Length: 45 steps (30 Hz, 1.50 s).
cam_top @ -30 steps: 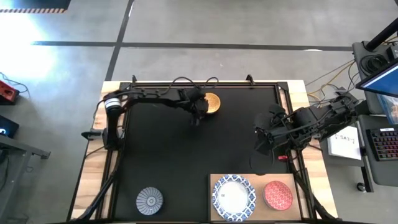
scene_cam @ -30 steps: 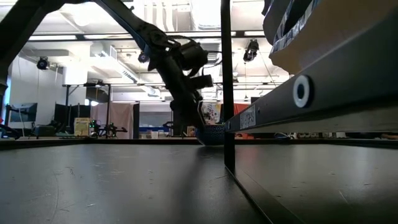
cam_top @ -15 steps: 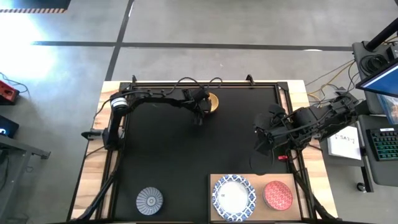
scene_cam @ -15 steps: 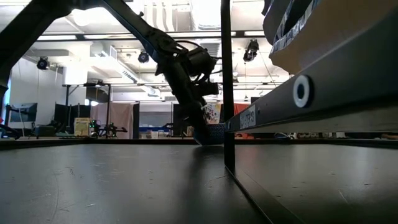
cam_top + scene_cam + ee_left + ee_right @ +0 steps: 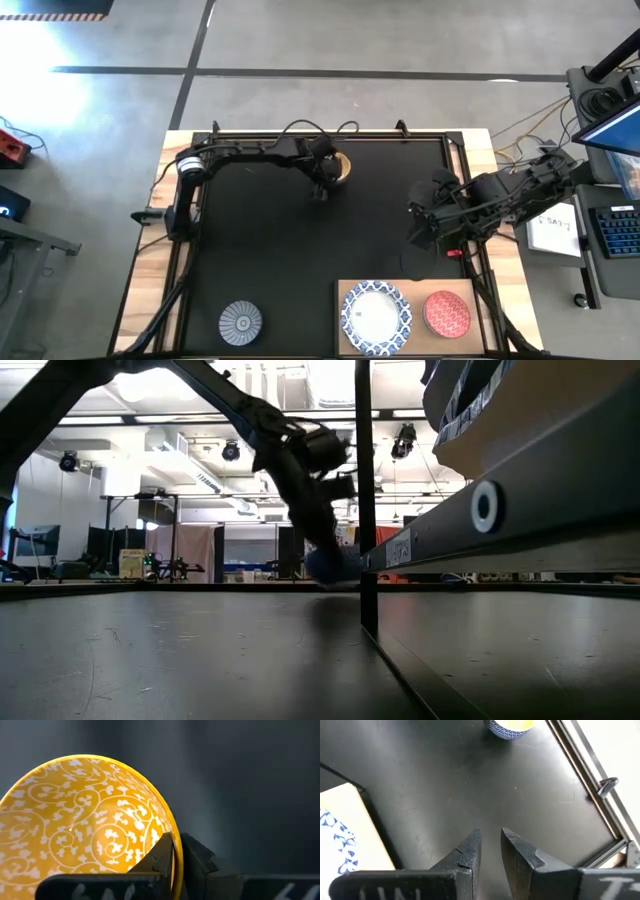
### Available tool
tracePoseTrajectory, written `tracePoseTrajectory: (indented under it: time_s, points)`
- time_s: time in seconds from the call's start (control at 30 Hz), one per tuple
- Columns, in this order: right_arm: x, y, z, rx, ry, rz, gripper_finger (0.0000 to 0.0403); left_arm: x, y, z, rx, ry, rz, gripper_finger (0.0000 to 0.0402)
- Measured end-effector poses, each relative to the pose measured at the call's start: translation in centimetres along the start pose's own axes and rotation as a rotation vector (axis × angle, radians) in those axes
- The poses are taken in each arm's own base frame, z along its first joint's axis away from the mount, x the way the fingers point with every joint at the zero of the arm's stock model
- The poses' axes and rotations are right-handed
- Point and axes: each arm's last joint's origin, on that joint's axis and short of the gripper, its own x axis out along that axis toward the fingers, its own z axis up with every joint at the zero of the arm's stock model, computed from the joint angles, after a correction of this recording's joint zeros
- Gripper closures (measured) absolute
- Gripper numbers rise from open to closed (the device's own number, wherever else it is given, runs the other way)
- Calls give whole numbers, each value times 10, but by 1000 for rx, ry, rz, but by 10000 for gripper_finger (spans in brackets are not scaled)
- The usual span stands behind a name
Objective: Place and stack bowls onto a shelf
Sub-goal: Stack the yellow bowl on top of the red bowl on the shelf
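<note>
The orange-yellow bowl point(image 5: 343, 166), white-patterned inside and blue outside point(image 5: 335, 567), sits at the far middle of the black mat. My left gripper point(image 5: 327, 172) is shut on its rim. Over the right side of the mat my right gripper point(image 5: 418, 228) hovers, fingers slightly apart point(image 5: 490, 837) and holding nothing. The light-wood shelf point(image 5: 345, 295) lies at the near edge. On it rest a white bowl with a blue rim point(image 5: 376, 318) and a pink-red bowl point(image 5: 447, 314). A grey-striped bowl point(image 5: 240, 322) rests on the mat at the near left. My left gripper pinches the rim point(image 5: 170, 827) of the orange-yellow bowl on its left side, one finger point(image 5: 160, 857) inside the bowl and the other point(image 5: 196, 857) outside. The fingers slant down from the table's left. Whether the bowl's foot still touches the mat, I cannot tell.
A metal frame point(image 5: 580, 765) runs around the black mat, and an upright post point(image 5: 363, 490) stands close in the low view. Cables loop at the far edge point(image 5: 300, 130). Bare mat point(image 5: 300, 260) lies between the far bowl and the shelf.
My left gripper has moved a little toward the orange-yellow bowl and shut on its rim. In the low view the bowl now looks blurred and slightly shifted.
</note>
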Motion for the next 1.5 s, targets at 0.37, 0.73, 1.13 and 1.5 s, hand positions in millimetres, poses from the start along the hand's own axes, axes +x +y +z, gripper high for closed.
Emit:
tracePoseTrajectory:
  time_s: [0.37,0.73,1.13,1.5]
  points:
    - [4,3,-2,20,62,38,286,-9,-27,28,-12,-172,-314,395]
    - [24,-4,-4,-68,95,-38,214,-26,-81,54,121,-232,-377,396]
    - [53,-19,-19,-181,-47,232,214,-23,-110,64,162,-260,-401,394]
    - [81,-10,-27,-425,-104,402,228,-30,-127,71,369,-454,-732,394]
